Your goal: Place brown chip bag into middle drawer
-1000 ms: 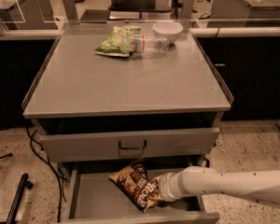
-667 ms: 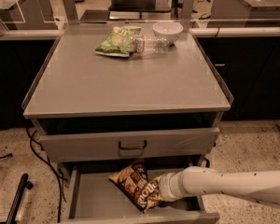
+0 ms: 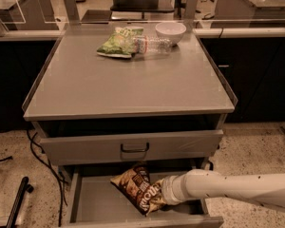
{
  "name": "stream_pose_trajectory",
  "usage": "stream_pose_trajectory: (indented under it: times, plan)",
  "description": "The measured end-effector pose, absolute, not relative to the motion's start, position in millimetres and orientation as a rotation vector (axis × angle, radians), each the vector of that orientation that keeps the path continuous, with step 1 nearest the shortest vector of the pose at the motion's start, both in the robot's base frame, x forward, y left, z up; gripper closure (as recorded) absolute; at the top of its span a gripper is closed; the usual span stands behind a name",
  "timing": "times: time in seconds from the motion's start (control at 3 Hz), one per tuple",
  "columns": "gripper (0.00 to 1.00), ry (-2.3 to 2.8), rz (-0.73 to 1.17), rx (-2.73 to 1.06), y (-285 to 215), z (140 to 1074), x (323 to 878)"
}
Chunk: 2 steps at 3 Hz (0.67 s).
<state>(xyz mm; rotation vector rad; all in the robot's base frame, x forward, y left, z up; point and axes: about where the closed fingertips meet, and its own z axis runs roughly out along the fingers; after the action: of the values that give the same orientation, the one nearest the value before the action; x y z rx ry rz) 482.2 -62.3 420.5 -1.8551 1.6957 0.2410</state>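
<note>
The brown chip bag (image 3: 137, 188) lies tilted in the open middle drawer (image 3: 92, 204), a shallow grey tray pulled out under the cabinet. Its cream end points towards the front right. My white arm (image 3: 228, 186) reaches in from the right, low over the drawer. My gripper (image 3: 160, 197) is at the bag's front-right end, touching it and mostly hidden behind the bag and the wrist.
Above the open tray is a closed grey drawer with a black loop handle (image 3: 135, 148). On the cabinet top (image 3: 123, 84) at the back lie a green chip bag (image 3: 116, 42), a clear plastic bottle (image 3: 152, 45) and a white bowl (image 3: 170, 31). Black cables (image 3: 40, 158) hang at the left.
</note>
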Motion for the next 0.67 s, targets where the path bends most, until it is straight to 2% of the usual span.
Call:
stream_pose_trajectory:
  times: [0.67]
  plan:
    - [0.11,1.702,0.243,-1.855,-62.4,420.2,482.3]
